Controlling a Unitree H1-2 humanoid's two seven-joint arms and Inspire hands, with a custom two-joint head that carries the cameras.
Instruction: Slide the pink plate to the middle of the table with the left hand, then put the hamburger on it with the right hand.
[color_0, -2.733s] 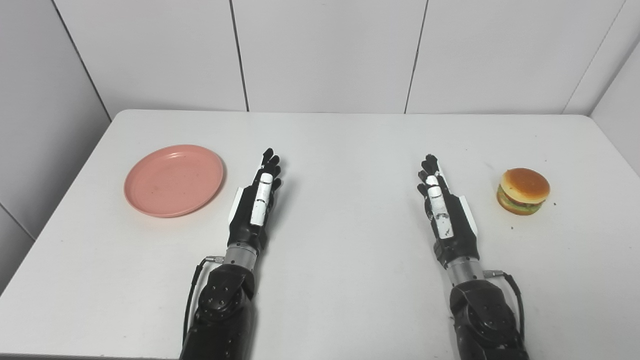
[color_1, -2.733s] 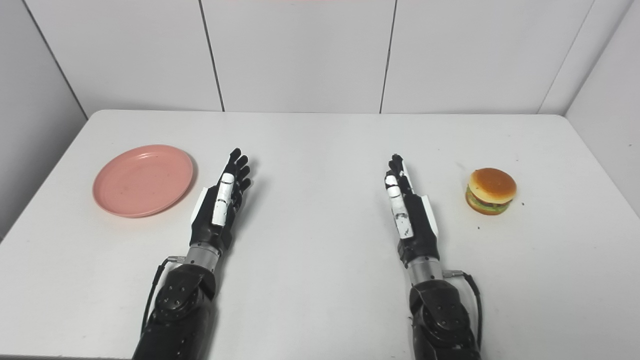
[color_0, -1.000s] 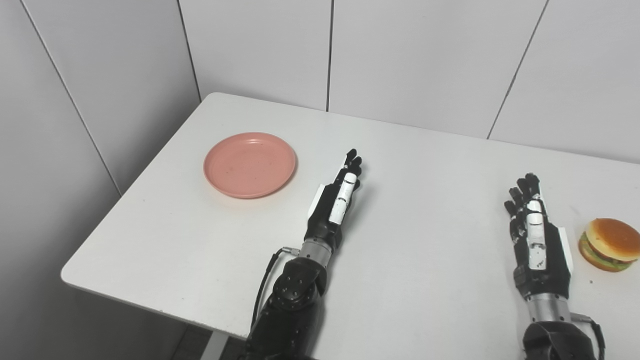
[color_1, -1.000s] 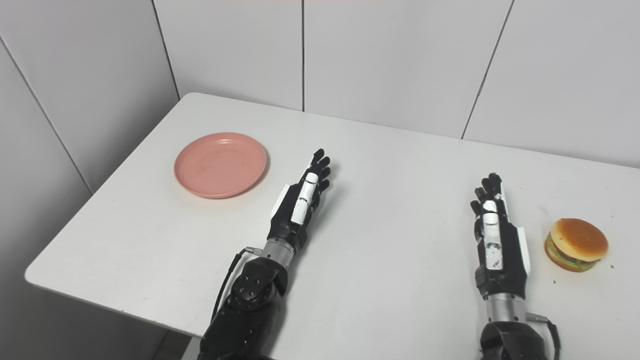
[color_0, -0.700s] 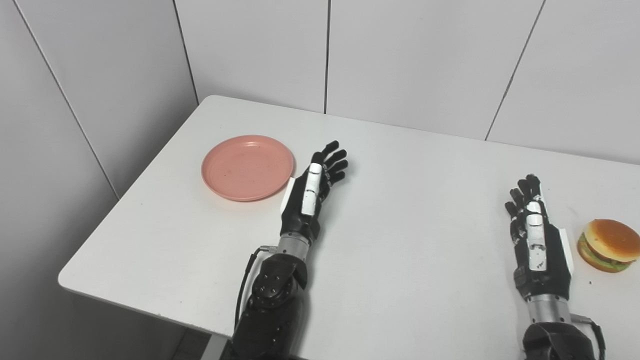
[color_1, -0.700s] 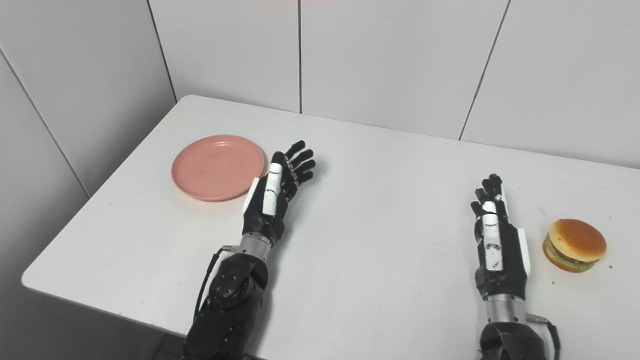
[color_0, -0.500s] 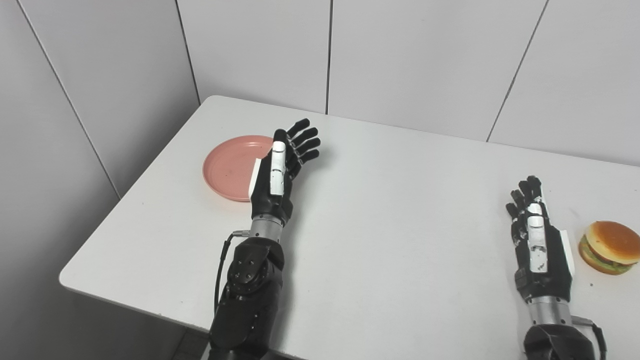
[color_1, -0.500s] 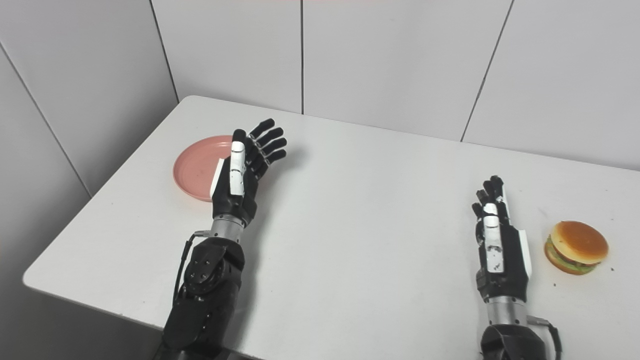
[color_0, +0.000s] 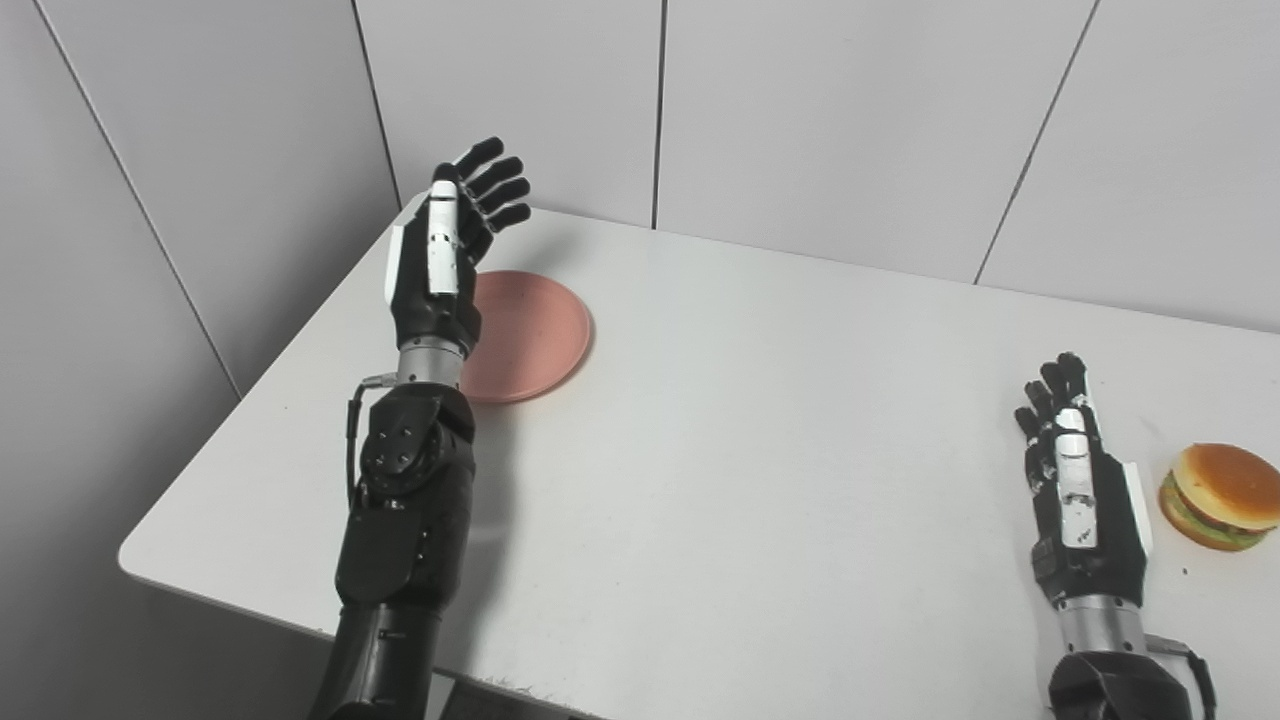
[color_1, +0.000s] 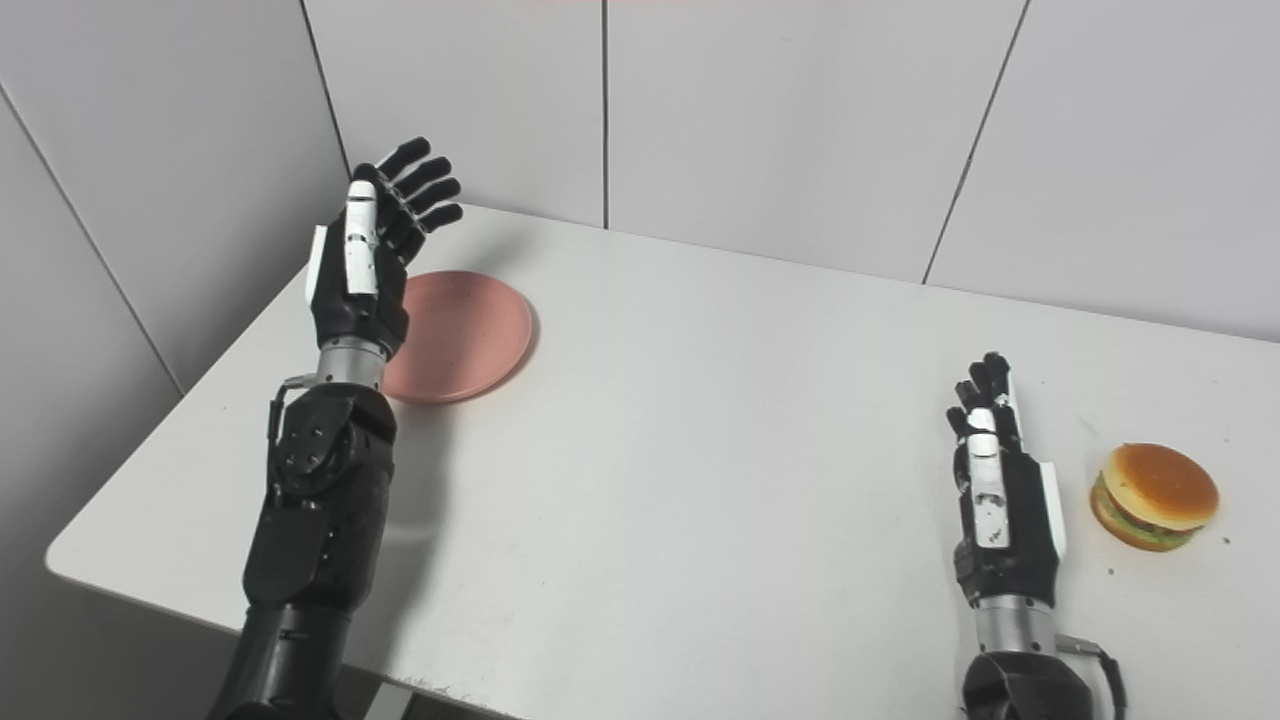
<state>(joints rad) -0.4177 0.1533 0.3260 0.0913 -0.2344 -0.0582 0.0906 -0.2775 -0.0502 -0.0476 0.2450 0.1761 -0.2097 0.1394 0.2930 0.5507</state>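
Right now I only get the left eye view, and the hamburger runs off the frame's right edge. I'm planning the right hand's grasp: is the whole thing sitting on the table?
Observer: Yes. In the right eye view the hamburger shows whole, with bare table beyond its right side.
Operator: Anything lying out there past it?
Observer: Only a small dark speck on the table, just right of the hamburger and apart from it.
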